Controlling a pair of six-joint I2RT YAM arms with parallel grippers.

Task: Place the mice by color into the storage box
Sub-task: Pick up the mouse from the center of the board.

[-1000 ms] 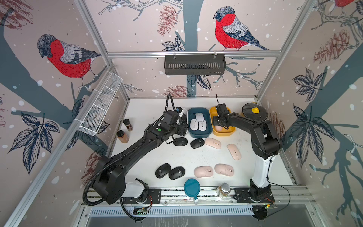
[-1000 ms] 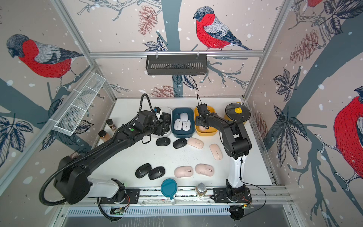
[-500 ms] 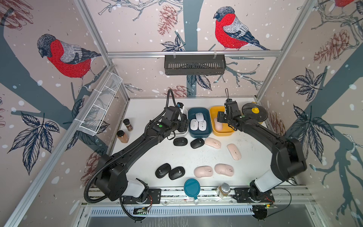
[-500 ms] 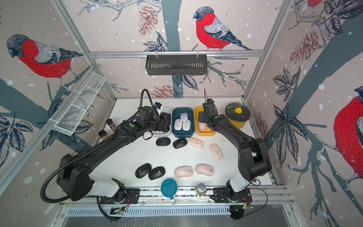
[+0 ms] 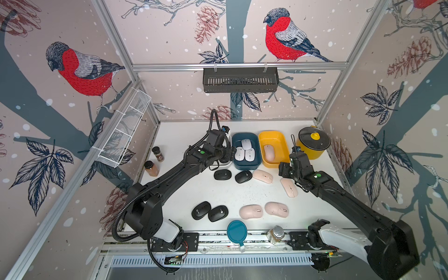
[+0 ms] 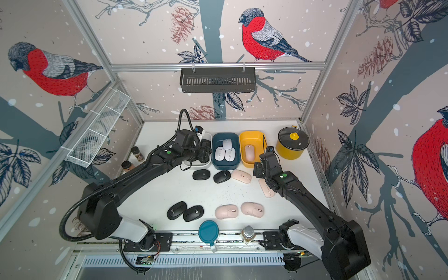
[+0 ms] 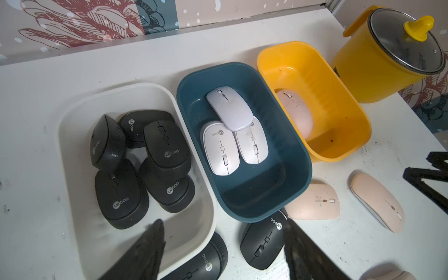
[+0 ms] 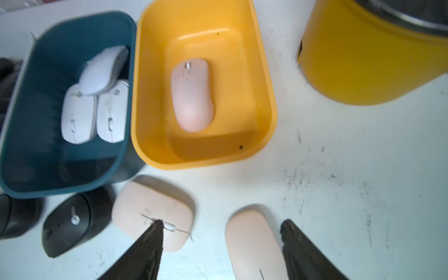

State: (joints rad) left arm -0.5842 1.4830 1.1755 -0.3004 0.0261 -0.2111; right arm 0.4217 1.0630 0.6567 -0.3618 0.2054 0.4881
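On the tabletop (image 5: 242,191), the left hand (image 7: 223,220) hovers open and empty at the white box (image 7: 77,169). Near the yellow box (image 8: 206,160) the right hand (image 8: 223,221) hangs open, empty, above a slim pink mouse (image 8: 252,242). One finger (image 8: 145,247) overlies the flat pink mouse (image 8: 152,208) beside it; descending straight could knock that, or the smooth shell could squirt free. The slim mouse's long axis runs between the fingers, buttons seemingly toward the robot.

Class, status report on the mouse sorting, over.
Left tool open, right tool open. One pink mouse in yellow bin; four pink mice, four black mice on table. Nothing blocking.
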